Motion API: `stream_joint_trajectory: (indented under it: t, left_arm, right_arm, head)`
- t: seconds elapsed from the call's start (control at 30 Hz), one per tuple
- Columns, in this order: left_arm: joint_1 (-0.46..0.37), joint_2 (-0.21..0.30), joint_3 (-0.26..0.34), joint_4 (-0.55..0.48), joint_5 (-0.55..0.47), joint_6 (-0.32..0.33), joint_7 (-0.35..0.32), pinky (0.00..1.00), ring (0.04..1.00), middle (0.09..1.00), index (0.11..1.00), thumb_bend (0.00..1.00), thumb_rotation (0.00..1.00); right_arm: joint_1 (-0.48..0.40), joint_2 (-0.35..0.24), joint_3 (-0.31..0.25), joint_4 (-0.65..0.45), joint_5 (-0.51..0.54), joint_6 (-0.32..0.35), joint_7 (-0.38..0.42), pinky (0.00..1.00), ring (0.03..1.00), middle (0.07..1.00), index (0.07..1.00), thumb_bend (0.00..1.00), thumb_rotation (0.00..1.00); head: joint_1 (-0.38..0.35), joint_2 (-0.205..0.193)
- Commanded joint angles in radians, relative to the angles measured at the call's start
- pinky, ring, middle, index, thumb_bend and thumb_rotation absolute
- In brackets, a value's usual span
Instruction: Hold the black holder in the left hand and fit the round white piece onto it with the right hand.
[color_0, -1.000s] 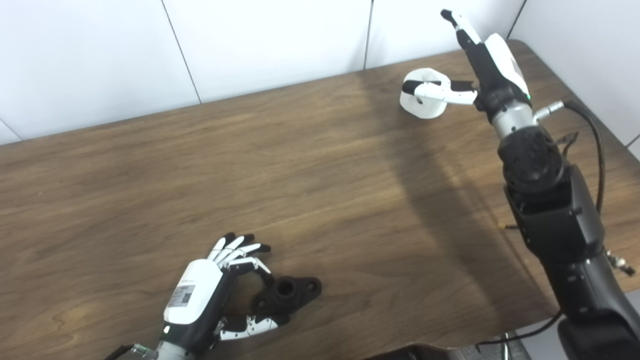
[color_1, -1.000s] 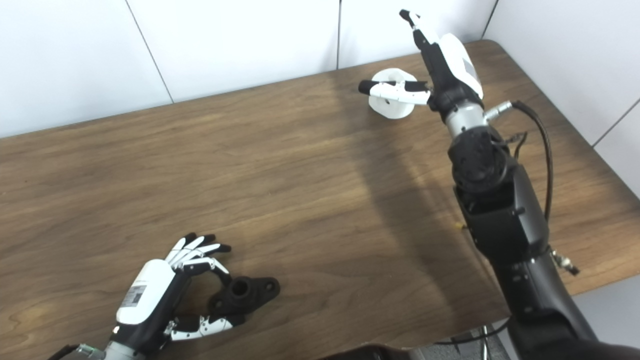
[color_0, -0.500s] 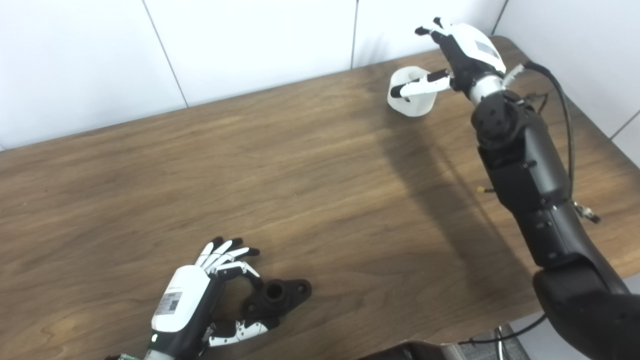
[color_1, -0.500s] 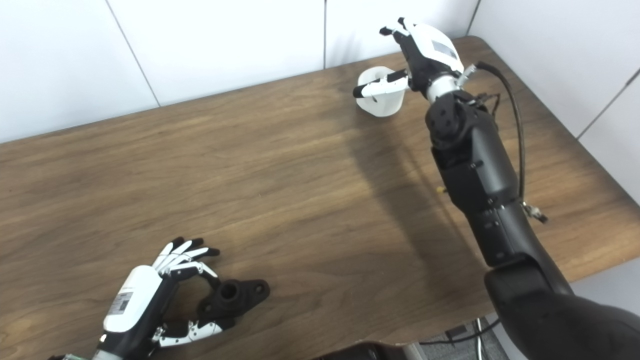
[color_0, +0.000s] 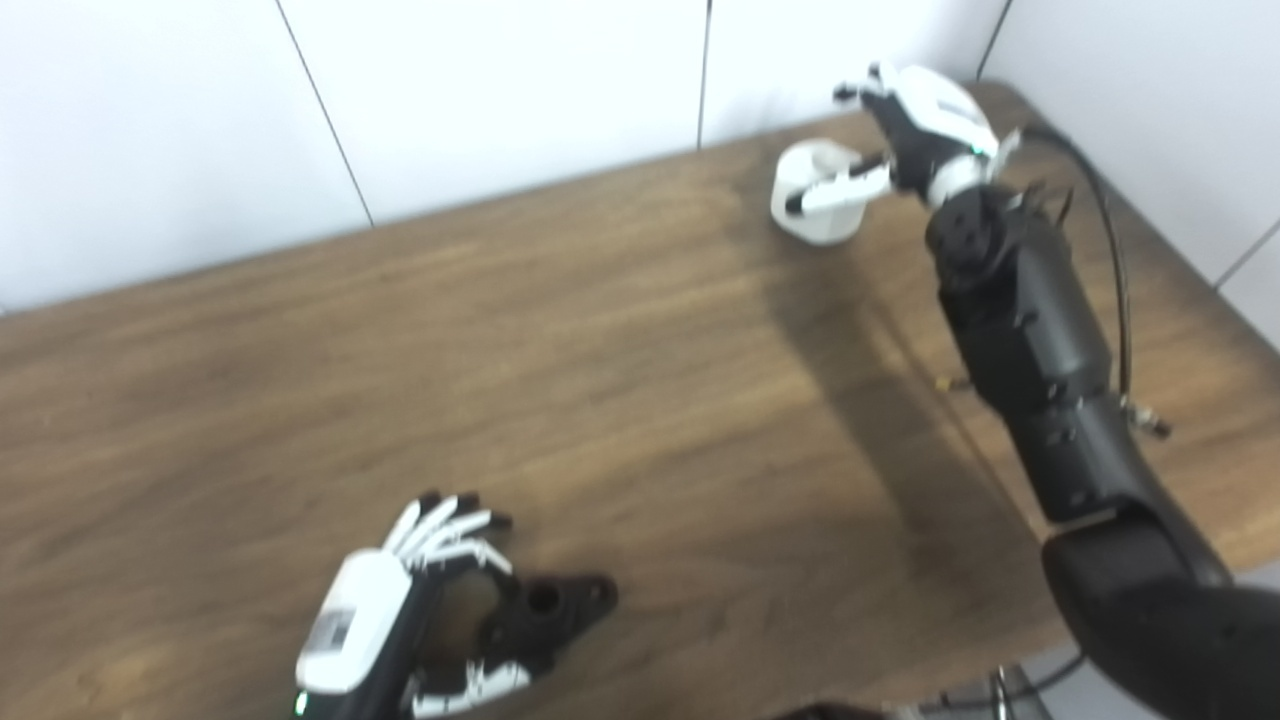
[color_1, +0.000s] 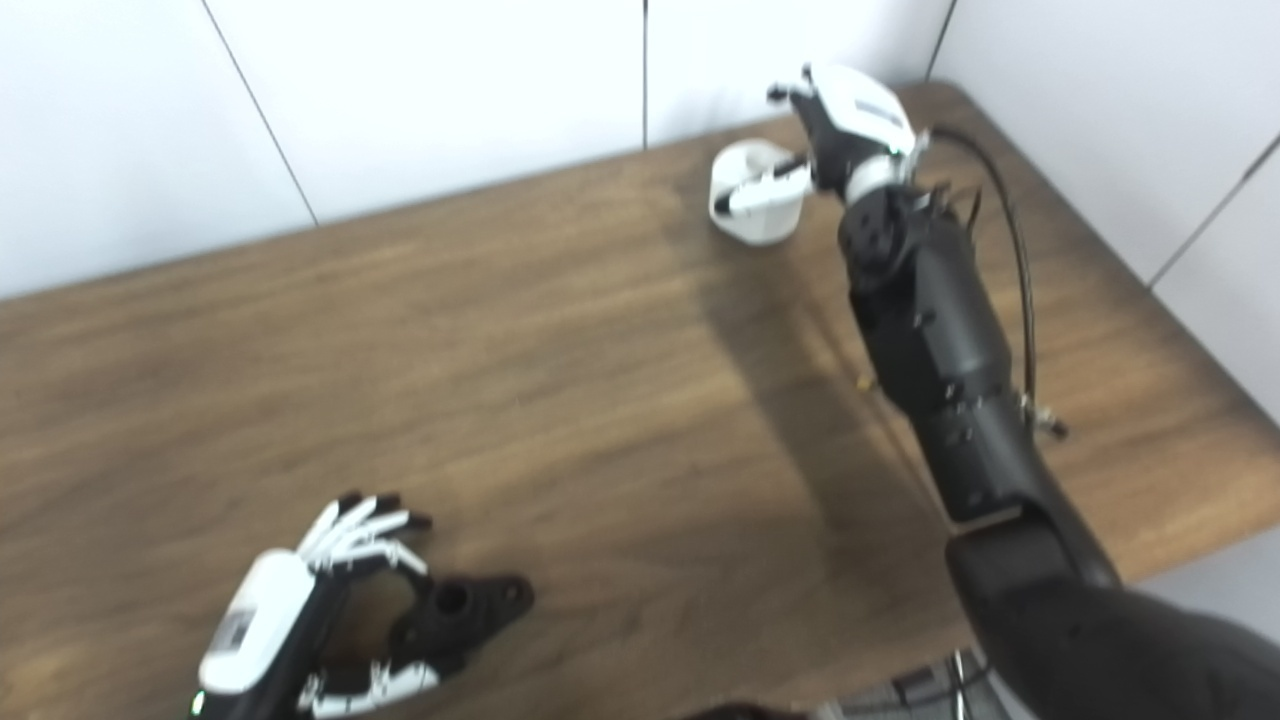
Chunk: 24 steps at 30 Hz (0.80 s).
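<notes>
The black holder (color_0: 545, 620) lies flat near the table's (color_0: 600, 380) front edge, its long axis running left to right, bore facing up. The left hand (color_0: 400, 620) curls loosely around its left end, fingers apart. At the far right corner, the right hand (color_0: 915, 130) cups the round white piece (color_0: 815, 205); the grip is too blurred to judge.

The left hand (color_0: 385, 625) is showing a white back shell bearing a small grey label, with a green light glowing at the wrist; its fingers are white with black tips. The right hand (color_1: 845, 125) is wearing the same white shell over a black palm, ending in a silver wrist collar. The right arm (color_1: 935, 340) is showing bulky black segments, with a black cable (color_1: 1010, 250) looping alongside.
</notes>
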Motion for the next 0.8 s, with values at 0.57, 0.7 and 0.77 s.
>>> stream_joint_trajectory:
  t: [0.57, 0.7, 0.77]
  left_arm:
    - [0.017, 0.02, 0.002, 0.078, 0.036, -0.014, 0.028, 0.95, 0.891, 0.789, 0.487, 0.52, 0.06]
    - [0.015, 0.017, 0.003, 0.085, 0.032, -0.018, 0.036, 0.95, 0.887, 0.784, 0.486, 0.52, 0.06]
    - [0.015, 0.018, 0.002, 0.083, 0.032, -0.015, 0.035, 0.95, 0.888, 0.785, 0.486, 0.52, 0.05]
  right_arm:
    - [-0.045, -0.006, -0.003, 0.047, -0.01, 0.0, -0.052, 0.93, 1.0, 0.988, 0.872, 0.91, 0.41]
    - [-0.047, -0.007, -0.004, 0.066, -0.014, 0.0, -0.062, 0.93, 1.0, 0.987, 0.865, 0.9, 0.4]
    - [-0.048, -0.008, -0.005, 0.074, -0.016, 0.0, -0.066, 0.92, 1.0, 0.986, 0.862, 0.9, 0.4]
  head:
    - [0.017, -0.06]
    - [0.014, -0.068]
    - [0.014, -0.068]
